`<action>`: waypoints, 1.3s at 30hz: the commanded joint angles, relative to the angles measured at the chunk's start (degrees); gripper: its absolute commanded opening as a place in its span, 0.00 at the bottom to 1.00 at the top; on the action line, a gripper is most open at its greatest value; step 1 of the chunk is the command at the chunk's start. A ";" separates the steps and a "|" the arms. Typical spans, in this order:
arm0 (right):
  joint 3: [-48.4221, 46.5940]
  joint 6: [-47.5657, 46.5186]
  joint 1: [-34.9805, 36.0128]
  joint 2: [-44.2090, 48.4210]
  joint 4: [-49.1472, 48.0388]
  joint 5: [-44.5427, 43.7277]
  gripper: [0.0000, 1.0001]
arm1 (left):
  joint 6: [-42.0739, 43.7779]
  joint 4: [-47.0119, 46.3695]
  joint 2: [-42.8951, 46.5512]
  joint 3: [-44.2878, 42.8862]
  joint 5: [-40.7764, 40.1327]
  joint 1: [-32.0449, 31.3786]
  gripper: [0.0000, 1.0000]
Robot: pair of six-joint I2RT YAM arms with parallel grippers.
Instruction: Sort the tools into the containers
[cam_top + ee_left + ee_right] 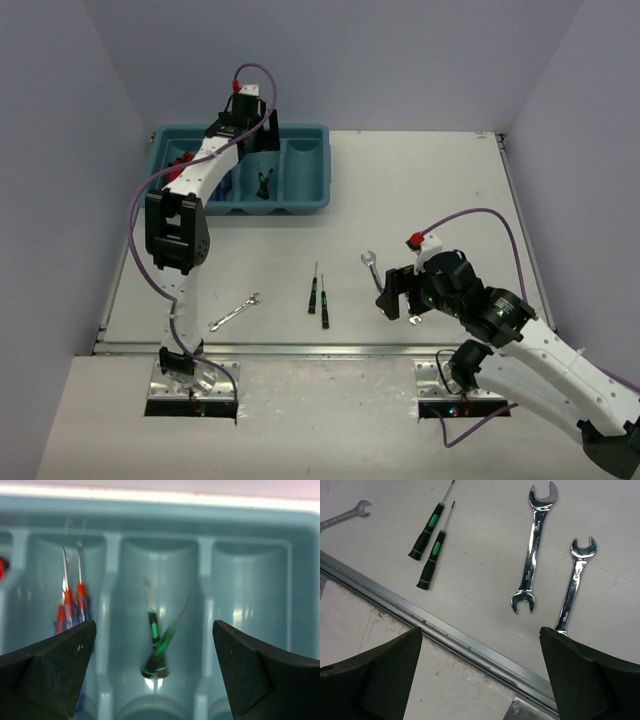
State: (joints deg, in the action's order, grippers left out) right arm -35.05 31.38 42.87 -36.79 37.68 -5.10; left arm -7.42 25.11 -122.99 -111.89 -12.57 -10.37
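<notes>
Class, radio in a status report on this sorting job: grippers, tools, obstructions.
Left gripper open over tray, green screwdrivers below it. Right gripper open above two wrenches on table. Two loose screwdrivers, third wrench unsorted. Nothing blocking.

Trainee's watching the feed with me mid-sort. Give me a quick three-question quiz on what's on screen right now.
1. True or false: the left gripper and the right gripper are both open and hold nothing.
2. How many black-and-green screwdrivers lie on the table, outside the tray? A) one B) two C) four
3. Count the wrenches lying on the table.

Key: 1 true; 2 B; 3 three.
</notes>
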 commanded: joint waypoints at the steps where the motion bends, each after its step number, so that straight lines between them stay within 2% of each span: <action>1: 0.36 0.39 -0.16 -4.61 -5.48 2.91 0.99 | -3.87 4.72 6.05 -4.64 3.85 0.00 1.00; 4: -0.07 1.46 -0.11 -8.83 -8.35 5.53 0.99 | -9.16 3.93 16.13 1.02 7.41 0.00 1.00; 7: -1.06 4.26 0.66 -17.69 -12.79 7.36 0.99 | -17.73 -0.34 33.34 16.96 9.67 0.00 1.00; 11: -4.45 7.96 5.38 -26.20 -14.26 1.39 0.99 | -23.10 -10.21 59.94 43.33 12.28 0.00 1.00; 13: -6.55 9.42 7.70 -28.54 -12.09 -4.38 0.99 | -22.46 -10.28 70.81 51.65 11.12 0.00 1.00; 15: -8.27 10.62 9.45 -30.08 -11.12 -8.83 0.99 | -20.91 -7.15 77.82 55.58 8.24 0.00 1.00; 18: -10.17 14.62 9.90 -32.41 -11.20 -9.51 0.99 | -17.72 -0.21 83.83 58.43 4.40 0.00 1.00; 20: -10.30 14.77 9.77 -33.60 -13.84 -4.98 0.99 | -16.07 3.55 85.54 59.50 2.97 0.00 1.00; 23: -11.41 14.29 9.69 -36.71 -17.78 3.34 0.99 | -14.51 3.69 88.63 65.26 1.55 0.00 1.00; 28: -15.43 16.65 9.69 -42.93 -12.04 -4.04 0.96 | -14.50 1.68 89.68 70.46 -0.07 0.00 1.00; 31: -17.19 17.48 10.04 -46.50 -7.85 -7.11 0.93 | -13.66 1.75 89.84 70.26 0.86 -0.09 1.00; 39: -19.97 18.41 10.78 -51.14 -9.91 -7.73 0.83 | -13.15 1.25 89.37 71.24 4.17 0.00 1.00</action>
State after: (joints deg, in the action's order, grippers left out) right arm -50.90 48.14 52.99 -86.21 28.36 -10.23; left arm -21.59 29.41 -33.78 -39.83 -10.17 -10.41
